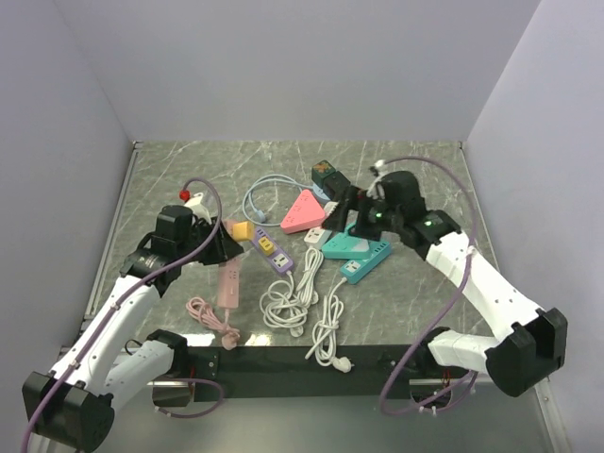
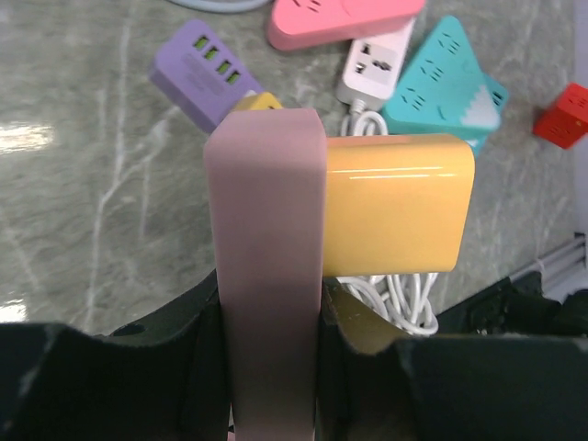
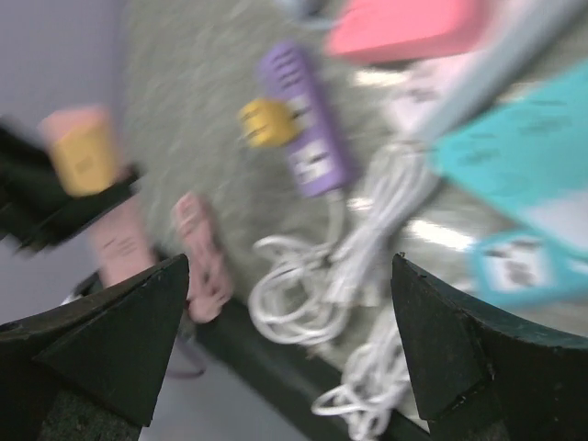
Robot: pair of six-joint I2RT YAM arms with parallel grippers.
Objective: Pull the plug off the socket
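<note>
My left gripper (image 2: pixel 271 317) is shut on a long pink socket strip (image 2: pixel 266 257), which stands between its jaws. A chunky yellow plug (image 2: pixel 395 202) sits against the strip's face near its far end; the same plug (image 1: pixel 242 229) shows at the top of the pink strip (image 1: pixel 229 278) in the top view. My left gripper (image 1: pixel 219 247) holds that upper end. My right gripper (image 3: pixel 289 262) is open with nothing between its fingers, and this right gripper (image 1: pixel 342 212) hovers over the middle of the table. A small yellow plug (image 3: pixel 266 121) is plugged into the purple strip (image 3: pixel 303 119).
A pink triangular socket (image 1: pixel 304 212), two teal sockets (image 1: pixel 357 250), a white strip (image 1: pixel 314 236) and coiled white cables (image 1: pixel 302 302) crowd the middle. The pink strip's cord (image 1: pixel 212 319) curls at the near edge. A red block (image 1: pixel 185 195) sits at the right.
</note>
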